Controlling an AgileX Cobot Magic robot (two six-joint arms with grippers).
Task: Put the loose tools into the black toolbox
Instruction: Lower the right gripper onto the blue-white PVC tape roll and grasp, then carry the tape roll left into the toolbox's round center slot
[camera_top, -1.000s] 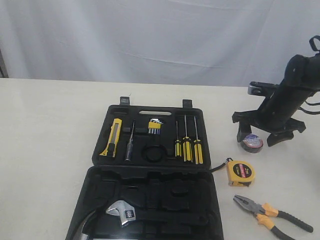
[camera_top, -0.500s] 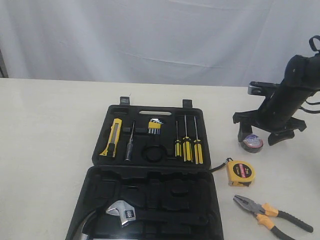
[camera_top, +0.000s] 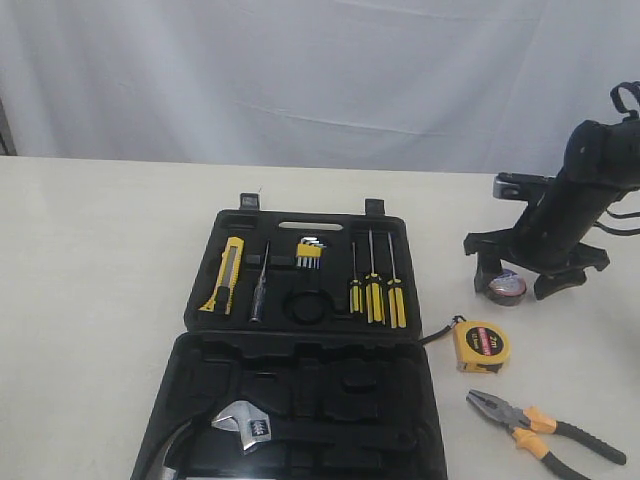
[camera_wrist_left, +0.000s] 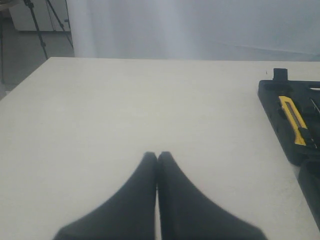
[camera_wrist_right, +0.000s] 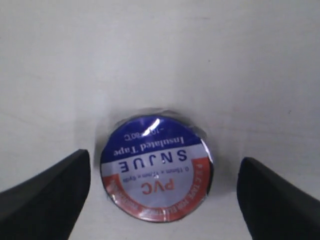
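A label banded blue, white and red, lettered in white and blue, is seen on the black tape roll (camera_wrist_right: 156, 170) between the black right jaws. The counter (camera_top: 100, 250) is cream. Near those jaws, a yellow tape measure (camera_top: 480, 346) with a red label and steel pliers (camera_top: 545, 425) with orange-black handles are shown. Farther off, a black toolbox (camera_top: 300, 385) is seen with a yellow-black utility knife (camera_top: 224, 275), yellow-handled screwdrivers (camera_top: 375, 295) and a silver adjustable wrench (camera_top: 243, 422).

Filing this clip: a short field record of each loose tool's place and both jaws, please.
toolbox: open on table
utility knife: in its toolbox slot
tape roll: flat on table, between right jaws, untouched
tape measure: on table, right of toolbox
pliers: on table, beside tape measure
left gripper: jaws shut, holding nothing
right gripper: jaws open, straddling tape roll
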